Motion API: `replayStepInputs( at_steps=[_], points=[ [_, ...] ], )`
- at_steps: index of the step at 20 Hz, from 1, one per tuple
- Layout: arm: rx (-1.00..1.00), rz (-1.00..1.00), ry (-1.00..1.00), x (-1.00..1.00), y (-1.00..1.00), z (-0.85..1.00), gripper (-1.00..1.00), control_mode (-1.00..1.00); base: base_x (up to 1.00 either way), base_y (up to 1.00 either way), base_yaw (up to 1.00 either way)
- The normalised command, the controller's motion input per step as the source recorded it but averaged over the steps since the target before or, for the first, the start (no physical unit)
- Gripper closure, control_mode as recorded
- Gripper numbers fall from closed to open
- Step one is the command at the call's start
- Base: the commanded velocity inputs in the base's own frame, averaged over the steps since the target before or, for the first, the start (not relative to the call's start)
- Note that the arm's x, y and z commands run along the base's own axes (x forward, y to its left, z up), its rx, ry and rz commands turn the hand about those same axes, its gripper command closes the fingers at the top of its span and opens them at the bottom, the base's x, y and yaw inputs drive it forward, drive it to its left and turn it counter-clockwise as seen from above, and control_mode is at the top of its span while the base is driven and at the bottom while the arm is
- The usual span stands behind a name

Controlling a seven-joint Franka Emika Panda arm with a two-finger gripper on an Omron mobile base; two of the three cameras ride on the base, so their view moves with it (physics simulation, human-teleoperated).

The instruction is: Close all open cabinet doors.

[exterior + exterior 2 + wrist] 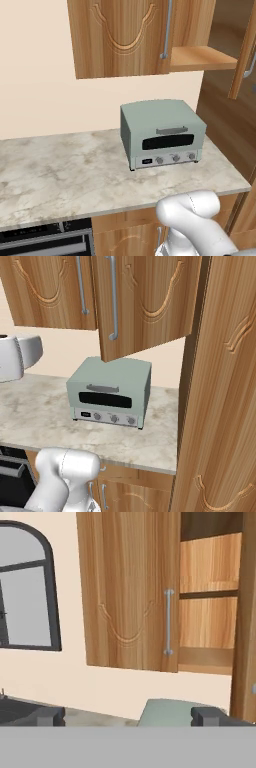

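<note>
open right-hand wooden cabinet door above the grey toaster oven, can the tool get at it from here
Probably yes. The open brown wood-grain door swings out over the counter's right end with free air before it; the tool faces the cabinets, and the toaster oven sits lower.

A toaster oven (162, 132) stands on the surface (60, 172), toward its right end and back near the wall. Above it hang the upper cabinets: the left cabinet door (120, 37) lies shut against its frame, and to its right the open cabinet door (145, 303) swings out over the toaster oven, baring a shelf (202, 57) behind it. A tall cabinet (225, 396) flanks the surface's right end. Through the hand's camera, a window (25, 592) sits in the wall left of the upper cabinets.
</note>
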Motion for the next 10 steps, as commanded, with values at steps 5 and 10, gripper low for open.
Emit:
replayStepInputs(
  at_steps=[5,10],
  points=[
    [0.09,0.02,0.00,0.00,-0.72,0.00,-1.00,-1.00,0.00,0.00,0.00],
    [0.12,-0.01,0.00,0.12,-0.72,0.00,-1.00,-1.00,0.00,0.00,0.00]
  ],
)
